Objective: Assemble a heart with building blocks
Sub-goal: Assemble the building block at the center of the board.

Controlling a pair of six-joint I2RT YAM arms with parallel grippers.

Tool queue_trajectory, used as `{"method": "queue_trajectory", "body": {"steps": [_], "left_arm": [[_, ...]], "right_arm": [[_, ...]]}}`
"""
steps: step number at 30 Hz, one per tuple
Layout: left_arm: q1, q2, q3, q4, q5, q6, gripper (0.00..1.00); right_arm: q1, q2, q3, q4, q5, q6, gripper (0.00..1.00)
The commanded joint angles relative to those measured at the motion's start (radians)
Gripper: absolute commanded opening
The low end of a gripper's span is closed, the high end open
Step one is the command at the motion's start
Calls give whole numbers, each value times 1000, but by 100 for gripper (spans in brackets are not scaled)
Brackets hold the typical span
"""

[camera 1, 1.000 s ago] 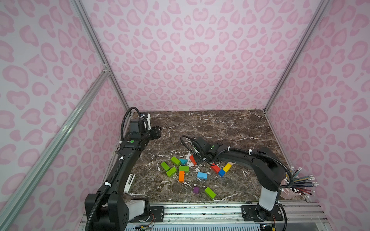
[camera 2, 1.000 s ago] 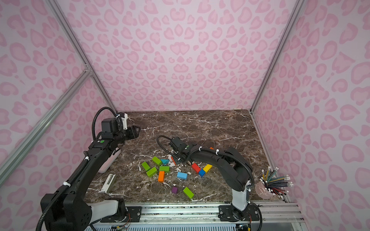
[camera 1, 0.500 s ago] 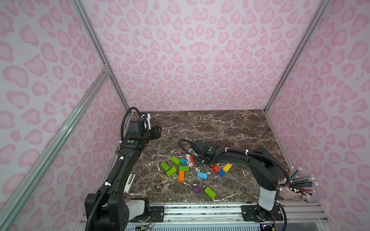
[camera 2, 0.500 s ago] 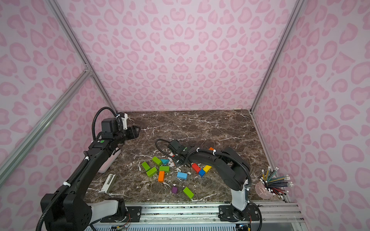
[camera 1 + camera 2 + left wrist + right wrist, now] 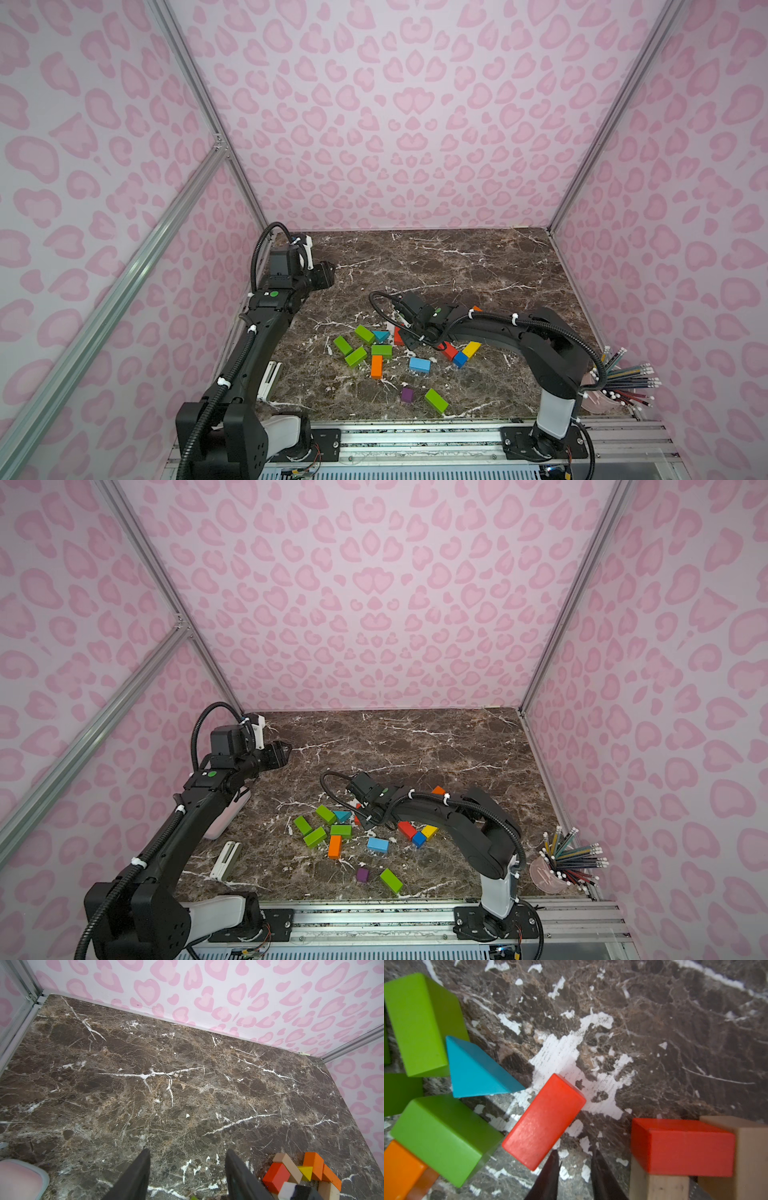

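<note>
My right pincer point(image 5: 574, 1155) hangs low over the marble table point(image 5: 457, 266), its tips drawn almost together with only a slit between them and nothing in it. A red brick point(image 5: 544, 1122) lies flat and askew just beside the tips; I cannot tell whether one tip touches it. Past it a blue prism point(image 5: 475, 1070) rests against a green brick point(image 5: 419, 1022). On the other side of my tips a second red brick point(image 5: 683, 1147) sits on top of tan bricks point(image 5: 658, 1186).

In both top views the other building blocks point(image 5: 419, 365) lie scattered near the table's front middle: green, orange, blue, purple and yellow.

Set against a second ago, my right arm has drawn its elbow slightly in toward the table's middle and the wrist has shifted a little with it. The loose blocks lie where they did.

My left pincer point(image 5: 187, 1151) has not moved. It is raised near the table's left edge, well apart from the blocks, tips spread and holding nothing.
</note>
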Motion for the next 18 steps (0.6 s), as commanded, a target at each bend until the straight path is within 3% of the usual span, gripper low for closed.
{"method": "queue_trajectory", "body": {"steps": [1, 10, 18], "left_arm": [[-1, 0, 0, 42, 6, 5, 60], [0, -3, -1, 42, 3, 4, 60], [0, -1, -1, 42, 3, 4, 60]], "right_arm": [[3, -33, -25, 14, -32, -4, 31], [45, -45, -68, 57, -88, -46, 36], [49, 9, -19, 64, -53, -19, 33]]}}
